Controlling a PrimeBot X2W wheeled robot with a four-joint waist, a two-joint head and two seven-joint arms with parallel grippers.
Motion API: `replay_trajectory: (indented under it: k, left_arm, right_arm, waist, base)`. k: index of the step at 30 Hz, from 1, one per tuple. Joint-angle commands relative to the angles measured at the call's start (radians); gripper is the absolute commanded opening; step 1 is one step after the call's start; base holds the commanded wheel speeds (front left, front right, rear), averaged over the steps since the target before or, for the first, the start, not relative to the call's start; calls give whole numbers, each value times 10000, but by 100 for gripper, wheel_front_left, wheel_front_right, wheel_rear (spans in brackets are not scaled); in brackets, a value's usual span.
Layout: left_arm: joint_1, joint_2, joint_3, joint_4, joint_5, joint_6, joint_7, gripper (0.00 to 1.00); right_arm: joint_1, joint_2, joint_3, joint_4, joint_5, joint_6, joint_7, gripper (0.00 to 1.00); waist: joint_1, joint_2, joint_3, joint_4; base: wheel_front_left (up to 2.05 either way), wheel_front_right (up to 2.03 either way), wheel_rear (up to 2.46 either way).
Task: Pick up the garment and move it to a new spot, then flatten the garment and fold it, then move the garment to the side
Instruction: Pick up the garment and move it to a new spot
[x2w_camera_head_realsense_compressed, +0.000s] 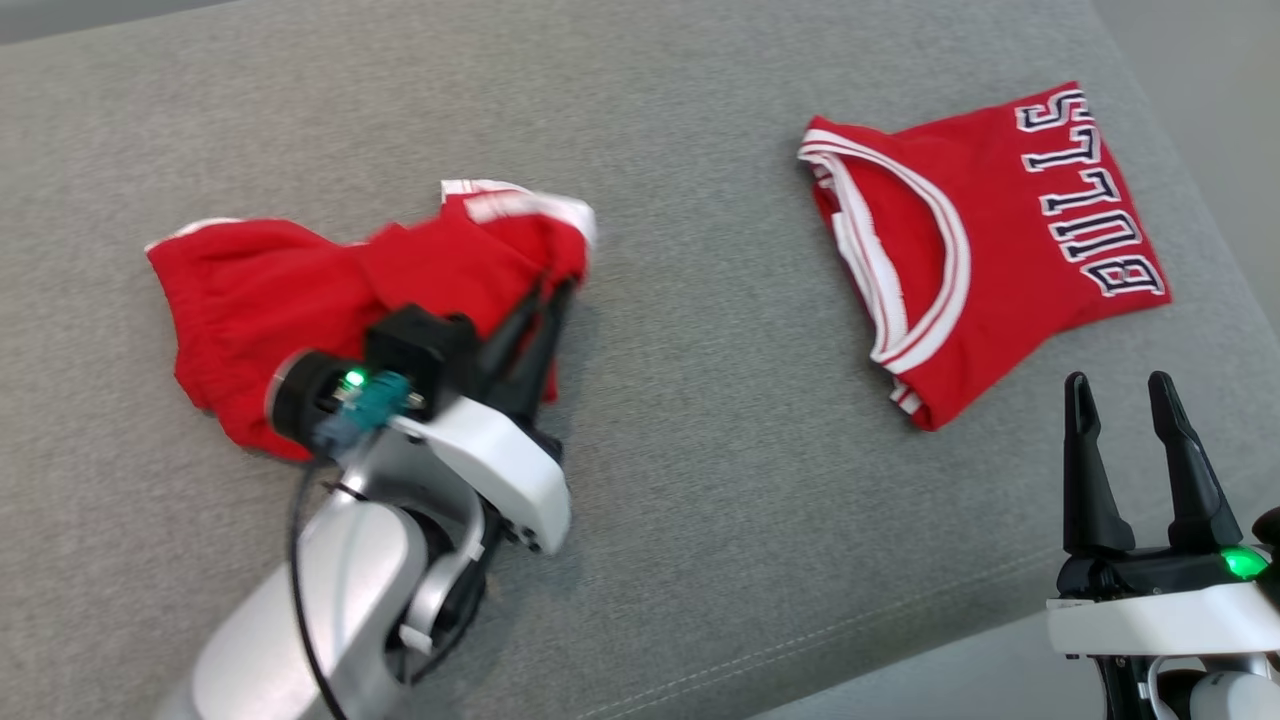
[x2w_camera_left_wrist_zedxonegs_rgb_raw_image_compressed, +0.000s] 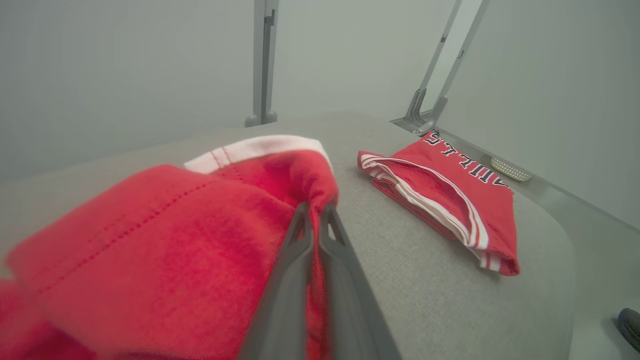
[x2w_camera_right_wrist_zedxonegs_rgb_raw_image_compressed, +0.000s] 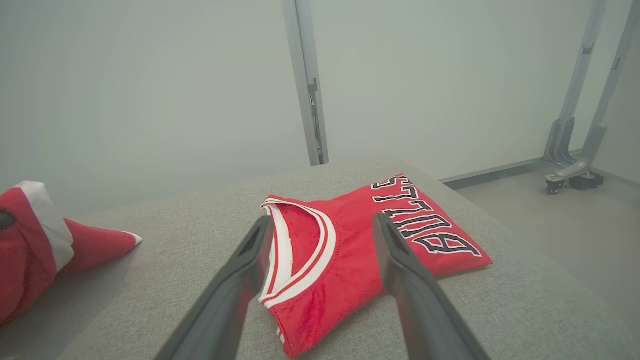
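Red garment (x2w_camera_head_realsense_compressed: 280, 300), crumpled, on the left half of the grey upholstered surface (x2w_camera_head_realsense_compressed: 700, 450); its white-trimmed hem (x2w_camera_head_realsense_compressed: 520, 205) is bunched at the right end, where the left gripper (x2w_camera_head_realsense_compressed: 555, 290) pinches a fold of the cloth, fingers pressed together; in the left wrist view the red fabric (x2w_camera_left_wrist_zedxonegs_rgb_raw_image_compressed: 150, 250) gathers into the closed tips of that gripper (x2w_camera_left_wrist_zedxonegs_rgb_raw_image_compressed: 315, 207). The pale left forearm (x2w_camera_head_realsense_compressed: 330, 590) rises from the lower left, bent at the wrist, with the fingers pointing up and to the right. The right gripper (x2w_camera_head_realsense_compressed: 1118, 385) stands at the lower right near the front seam (x2w_camera_head_realsense_compressed: 800, 640), fingers upright and spread, holding nothing, close to the lower corner of a folded jersey (x2w_camera_head_realsense_compressed: 1000, 260) but apart from it; in the right wrist view the jersey (x2w_camera_right_wrist_zedxonegs_rgb_raw_image_compressed: 350, 260) shows between the spread fingers of that gripper (x2w_camera_right_wrist_zedxonegs_rgb_raw_image_compressed: 322, 222). A broad band of bare upholstery separates the garment from the jersey; more lies beyond both; the surface's right edge curves just past the jersey's lettering (x2w_camera_head_realsense_compressed: 1090, 190). Metal frame posts (x2w_camera_left_wrist_zedxonegs_rgb_raw_image_compressed: 263, 60) stand behind the far edge.
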Motion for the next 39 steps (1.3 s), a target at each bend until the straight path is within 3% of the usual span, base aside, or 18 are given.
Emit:
replay_trajectory:
  k: [1, 6, 7, 8, 9, 15, 21, 28, 33, 39]
  left_arm:
    - [9, -6, 62, -110, 187, -131, 111, 0]
    - [115, -338, -306, 373, 92, -280, 175, 0]
    - [115, -396, -326, 488, 83, -288, 120, 9]
    - [108, -448, -369, 598, 80, -312, 97, 97]
    - [87, -510, -398, 649, 65, -355, 39, 100]
    - [33, -629, -312, 243, 36, -419, -430, 100]
    - [376, -17, 704, -815, 177, 335, -1201, 100]
    - [1312, 713, 2221, -733, -280, 1112, -1863, 100]
    - [1937, 1060, 2794, -162, -617, 911, -2453, 100]
    - [2608, 1335, 2839, 747, -660, 404, -2832, 100]
  right_arm:
    - [60, -106, 281, -153, 120, -2, -153, 100]
    - [68, -105, 312, -69, 210, -2, -192, 100]
    - [68, -105, 313, -58, 219, -2, -198, 100]
    - [62, -105, 302, -50, 207, -2, -203, 100]
    - [55, -105, 302, -46, 195, -2, -207, 100]
    - [-80, -105, 334, 57, 27, -2, -217, 100]
    - [-430, -111, 459, 368, -428, -2, -191, 100]
    - [-497, -297, 258, 649, -723, -2, -30, 100]
    - [-300, -355, 131, 780, -784, -2, 4, 100]
    - [196, -397, 281, 992, -797, -2, 13, 100]
  waist:
    - [0, 0, 34, -382]
    - [0, 0, 42, -464]
    - [0, 0, 33, -452]
    - [0, 0, 21, -407]
    - [0, 0, 7, -355]
    - [0, 0, -157, 198]
    - [0, 0, -471, 1352]
    - [0, 0, -1069, 2726]
    - [0, 0, -1589, 3271]
    - [0, 0, -2298, 3404]
  base:
    - [0, 0, 0]
    - [0, 0, 0]
    - [0, 0, 0]
    - [0, 0, 0]
    - [0, 0, 0]
    - [0, 0, 0]
    - [0, 0, 0]
    - [0, 0, 0]
    - [0, 0, 0]
    - [0, 0, 0]
